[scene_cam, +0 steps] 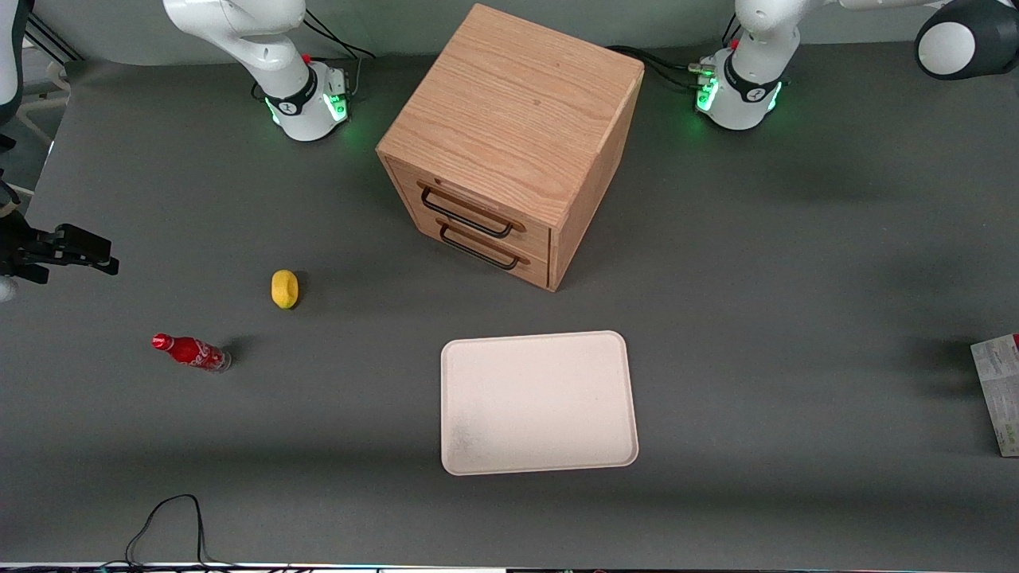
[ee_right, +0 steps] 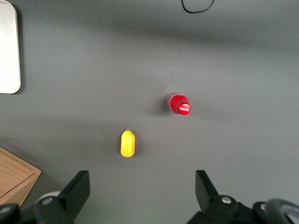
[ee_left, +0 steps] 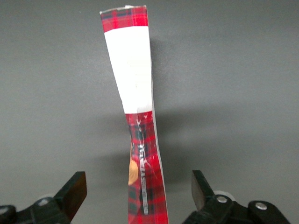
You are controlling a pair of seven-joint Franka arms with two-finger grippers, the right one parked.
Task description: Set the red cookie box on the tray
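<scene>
Spread wide, the two black fingers of my left arm's gripper stand on either side of the red cookie box, a long, flat cardboard box in red and dark plaid with a white band on its edge. From the wrist camera I see that narrow edge running between the fingers, with clear gaps to each, so nothing is clamped. The box sits on the dark grey table mat.

From the front camera, nearest me, a black cable loops at the bottom left of the frame. Just above the bottom centre lies the large cream-white rectangular plastic tray with rounded corners and a low rim, holding nothing. At the right edge of the frame, level with the tray and well apart from it, a pale grey-white printed face of the cookie box pokes in, toward the working arm's end of the table. I cannot see the gripper itself in this view.

Left of centre stands a small red cola bottle, and a little farther a small yellow rounded object. Farther still, upper centre, sits the wooden two-drawer cabinet with black wire handles, both drawers shut
</scene>
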